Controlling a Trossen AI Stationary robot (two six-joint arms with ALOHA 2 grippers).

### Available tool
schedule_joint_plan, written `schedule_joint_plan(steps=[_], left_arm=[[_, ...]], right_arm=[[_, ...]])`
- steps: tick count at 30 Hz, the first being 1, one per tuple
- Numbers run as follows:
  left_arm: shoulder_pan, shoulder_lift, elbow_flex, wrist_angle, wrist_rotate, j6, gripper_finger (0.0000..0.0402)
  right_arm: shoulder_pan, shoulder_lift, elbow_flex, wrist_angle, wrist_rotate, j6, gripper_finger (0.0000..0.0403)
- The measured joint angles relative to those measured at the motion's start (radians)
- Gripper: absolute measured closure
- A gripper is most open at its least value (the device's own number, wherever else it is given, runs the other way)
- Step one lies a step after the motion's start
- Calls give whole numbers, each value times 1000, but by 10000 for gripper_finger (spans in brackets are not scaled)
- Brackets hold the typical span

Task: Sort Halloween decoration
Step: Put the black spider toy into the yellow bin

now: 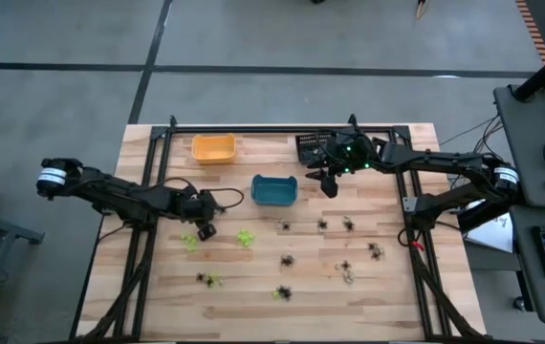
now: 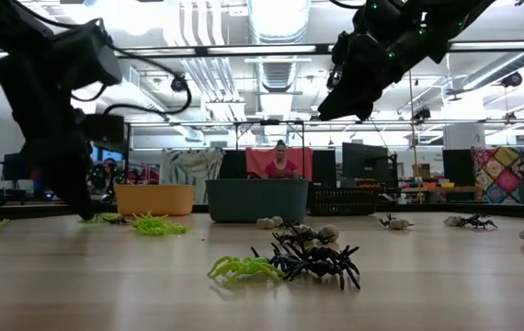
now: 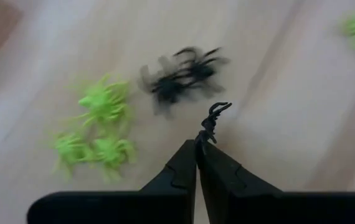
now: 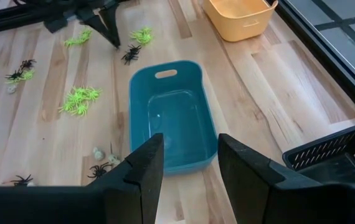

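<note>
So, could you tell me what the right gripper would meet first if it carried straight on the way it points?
Probably the teal bin: the open right gripper points at its inside. How high it hangs is unclear.

The left end effector (image 3: pixel 199 144) has its two dark fingers (image 3: pixel 177 171) pressed together, pinching a small black spider trinket (image 3: pixel 212 121) by one end. Beyond on the wooden table (image 3: pixel 277 93) lie a blurred black spider (image 3: pixel 180 78) and a cluster of lime green spiders (image 3: pixel 99 127).
</note>
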State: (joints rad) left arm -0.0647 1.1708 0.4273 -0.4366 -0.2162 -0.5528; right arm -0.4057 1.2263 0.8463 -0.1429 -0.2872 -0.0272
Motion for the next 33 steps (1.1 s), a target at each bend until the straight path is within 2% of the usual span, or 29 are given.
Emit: schedule_joint_plan(steps=[4, 19, 25, 33], left_arm=[[0, -53, 21, 1, 45, 31, 401], [1, -191, 137, 2, 46, 91, 402], [2, -189, 226, 29, 39, 147, 402], [22, -122, 373, 47, -10, 351, 401]], right_arm=[[0, 0, 0, 0, 0, -1, 259], [0, 0, 0, 3, 0, -1, 259], [0, 0, 0, 3, 0, -1, 259], [0, 0, 0, 6, 0, 0, 259]])
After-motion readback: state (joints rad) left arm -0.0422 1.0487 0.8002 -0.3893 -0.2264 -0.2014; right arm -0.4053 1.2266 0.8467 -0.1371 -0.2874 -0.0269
